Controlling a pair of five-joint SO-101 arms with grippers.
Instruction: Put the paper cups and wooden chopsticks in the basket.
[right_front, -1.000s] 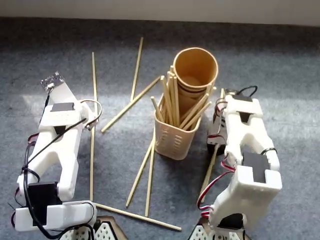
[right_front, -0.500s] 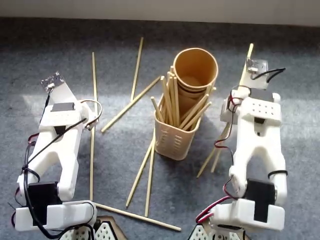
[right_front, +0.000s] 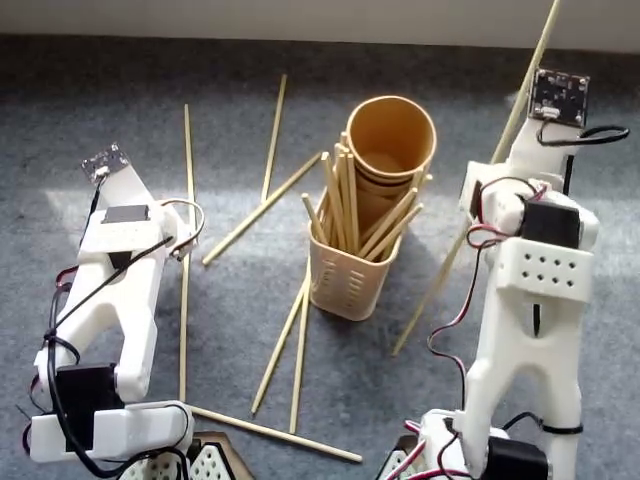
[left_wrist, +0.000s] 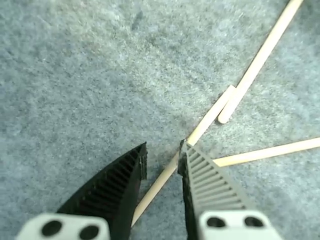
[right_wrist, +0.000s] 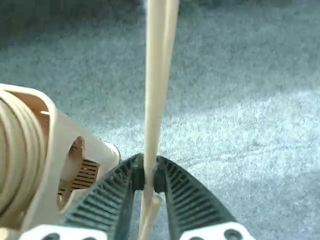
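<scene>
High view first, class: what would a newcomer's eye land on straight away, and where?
The basket at the centre, crammed with upright chopsticks and stacked paper cups, stands out first. Beside it, the right gripper is shut on slanting chopsticks, while loose chopsticks lie scattered across the grey carpet.

The mouth of your basket (right_front: 345, 285) is crowded. The paper cup (right_front: 390, 140) takes its far side, and the upright chopsticks (right_front: 345, 205) fan out over the near rim, so only narrow gaps are left between them. To the right of the basket, the pair of chopsticks (right_wrist: 156, 100) pinched in your right gripper (right_wrist: 148, 174) slants across the passage, from the carpet (right_front: 450, 70) up past the far edge. To the left, loose chopsticks (right_front: 262, 208) lie flat between the basket and your left arm (right_front: 125, 290), and there is room above them. Bare carpet stretches behind the basket.
</scene>
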